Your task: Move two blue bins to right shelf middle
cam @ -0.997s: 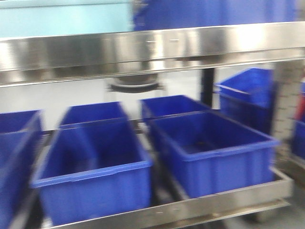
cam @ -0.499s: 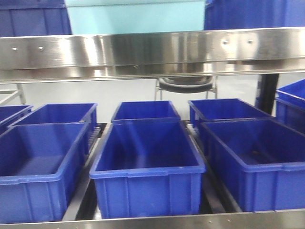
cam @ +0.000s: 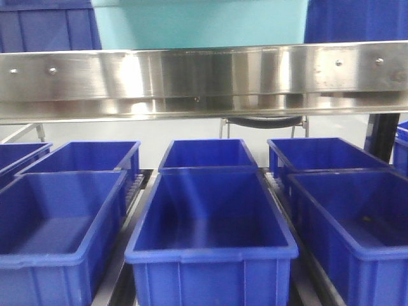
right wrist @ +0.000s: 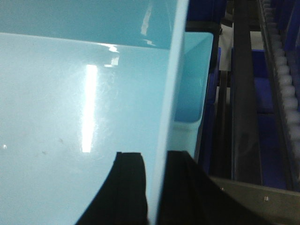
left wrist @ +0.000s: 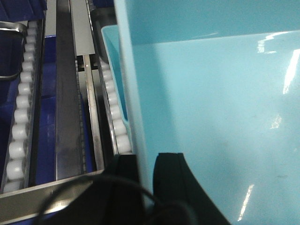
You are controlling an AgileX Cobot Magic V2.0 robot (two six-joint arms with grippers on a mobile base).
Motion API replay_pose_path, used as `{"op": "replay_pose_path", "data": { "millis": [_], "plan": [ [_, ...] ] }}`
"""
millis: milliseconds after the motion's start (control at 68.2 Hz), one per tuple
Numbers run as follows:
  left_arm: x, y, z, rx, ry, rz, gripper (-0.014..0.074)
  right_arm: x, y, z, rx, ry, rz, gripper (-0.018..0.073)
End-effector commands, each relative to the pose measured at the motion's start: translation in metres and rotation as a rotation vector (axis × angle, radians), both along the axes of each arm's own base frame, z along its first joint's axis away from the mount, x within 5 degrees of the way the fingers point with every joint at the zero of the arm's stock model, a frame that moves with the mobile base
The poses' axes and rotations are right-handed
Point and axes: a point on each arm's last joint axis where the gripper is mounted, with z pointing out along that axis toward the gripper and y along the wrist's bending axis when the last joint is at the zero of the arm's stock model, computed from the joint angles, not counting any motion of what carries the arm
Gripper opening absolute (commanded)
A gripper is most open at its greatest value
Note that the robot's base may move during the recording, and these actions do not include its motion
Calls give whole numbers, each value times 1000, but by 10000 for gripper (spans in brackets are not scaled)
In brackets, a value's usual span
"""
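In the front-facing view, the large pale sky-blue rectangular plastic bin (cam: 197, 22) shows above the broad brushed stainless-steel front rail (cam: 204, 76) of the shelf level. It sits between two dark royal-blue plastic bins (cam: 44, 29) on that level, and a lower row of dark blue bins (cam: 210, 217) fills the level beneath. From here I cannot tell whether its base rests on the shelf or hangs just over it.

At the left wrist, my left gripper (left wrist: 146, 187) is clamped on the bin's side wall, one black finger inside and one outside. Past that wall a second pale sky-blue bin (left wrist: 110, 61) shows beside the white plastic rollers (left wrist: 115, 117). It may be nested under the first bin or standing behind it; the view is too tight to say.

At the right wrist, my right gripper (right wrist: 157, 187) pinches the opposite wall the same way.

To do this well, I judge that both arms should advance together, level and at equal pace, so the bin does not twist. The base should land squarely on the rollers, clear of the neighbouring bins, and I should let go only once the weight sits there.
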Motion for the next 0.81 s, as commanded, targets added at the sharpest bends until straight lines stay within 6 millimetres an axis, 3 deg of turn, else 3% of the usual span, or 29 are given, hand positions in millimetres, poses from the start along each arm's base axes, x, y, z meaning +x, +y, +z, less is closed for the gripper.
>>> {"op": "replay_pose_path", "data": {
  "millis": [0, 792],
  "plan": [
    [-3, -3, 10, -45, -62, -28, -111, -4, 1, 12, 41, -66, 15, -153],
    [-3, -3, 10, -42, -64, -27, -111, -3, 1, 11, 40, -64, 15, -153]
  ]
}}
